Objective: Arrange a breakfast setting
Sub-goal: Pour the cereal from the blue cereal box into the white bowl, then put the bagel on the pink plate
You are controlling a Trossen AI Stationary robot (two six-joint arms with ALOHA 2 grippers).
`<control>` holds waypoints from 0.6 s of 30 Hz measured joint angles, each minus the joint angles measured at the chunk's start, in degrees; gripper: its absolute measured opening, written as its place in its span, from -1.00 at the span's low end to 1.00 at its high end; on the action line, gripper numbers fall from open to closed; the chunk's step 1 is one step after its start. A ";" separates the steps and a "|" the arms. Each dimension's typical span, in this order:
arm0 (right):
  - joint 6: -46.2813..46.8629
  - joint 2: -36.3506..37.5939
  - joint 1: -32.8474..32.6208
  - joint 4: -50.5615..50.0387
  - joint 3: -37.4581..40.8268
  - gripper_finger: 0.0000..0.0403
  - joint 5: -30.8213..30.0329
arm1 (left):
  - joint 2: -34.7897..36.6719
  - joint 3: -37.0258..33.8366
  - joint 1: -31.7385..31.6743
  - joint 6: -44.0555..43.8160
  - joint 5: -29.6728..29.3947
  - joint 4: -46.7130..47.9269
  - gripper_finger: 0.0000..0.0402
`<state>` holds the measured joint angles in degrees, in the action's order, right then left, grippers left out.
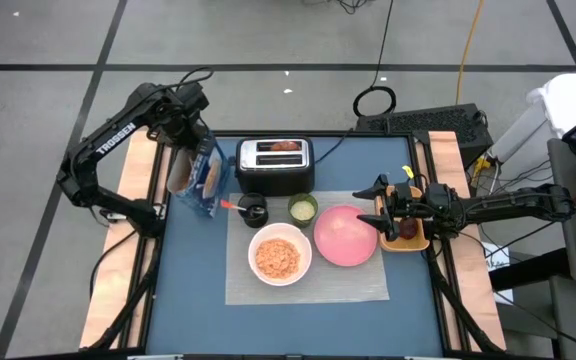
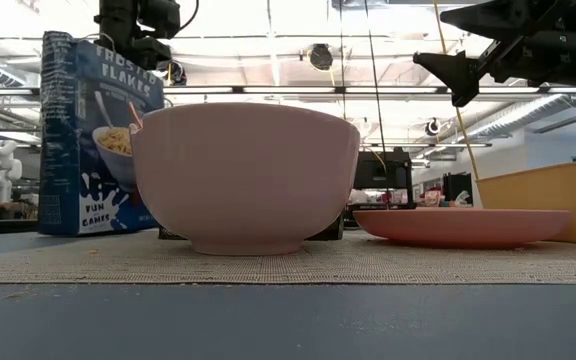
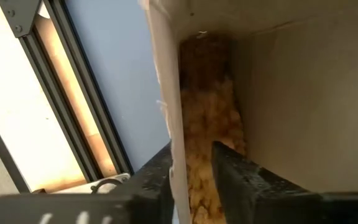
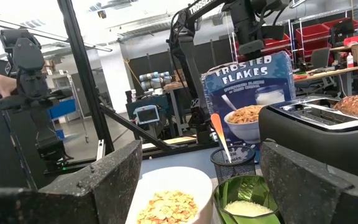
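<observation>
The blue cereal box [image 1: 200, 178] stands upright on the table left of the grey mat [image 1: 308, 290], its top open and flakes showing inside. My left gripper [image 3: 194, 160] points down over the box's top, slightly open, one finger inside and one outside a side wall. On the mat sit the white bowl [image 1: 279, 256] of cereal, the pink plate [image 1: 345, 236], the green cup [image 1: 302, 208] and the black cup [image 1: 253, 211] holding the red-handled spoon [image 4: 221, 138]. My right gripper [image 1: 373, 205] hovers open at the plate's right edge, holding nothing. My left gripper comes at the box from above, its fingers on either side of the upper edge of one side wall [image 3: 174, 124]. The inner finger [image 3: 232, 163] stands apart from the wall. Whether the outer finger [image 3: 157, 177] touches the cardboard, I cannot tell. The box rests on its base.
The black-and-silver toaster [image 1: 275, 165] with toast in it stands behind the mat, close to the right of the box. An orange tray [image 1: 415, 240] lies at the table's right edge under my right arm. Bare blue table lies in front of the mat.
</observation>
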<state>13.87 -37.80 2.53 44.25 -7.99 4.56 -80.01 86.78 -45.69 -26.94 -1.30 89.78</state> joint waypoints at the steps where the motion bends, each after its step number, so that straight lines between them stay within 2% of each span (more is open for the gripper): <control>1: 0.00 0.00 0.00 0.02 0.00 0.56 0.00 | 0.00 -0.02 0.00 0.00 0.00 0.00 -0.42; 10: 0.00 0.02 0.00 0.02 0.00 0.56 0.02 | 0.00 -0.02 0.02 -0.09 -0.02 0.00 -0.08; 18: 0.00 0.00 0.01 0.02 0.00 0.56 0.00 | 0.20 -0.07 -0.04 0.98 -0.04 -0.01 -0.02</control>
<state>13.87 -37.80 2.54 44.27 -7.99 4.56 -79.81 86.72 -45.74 -25.96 -1.34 89.77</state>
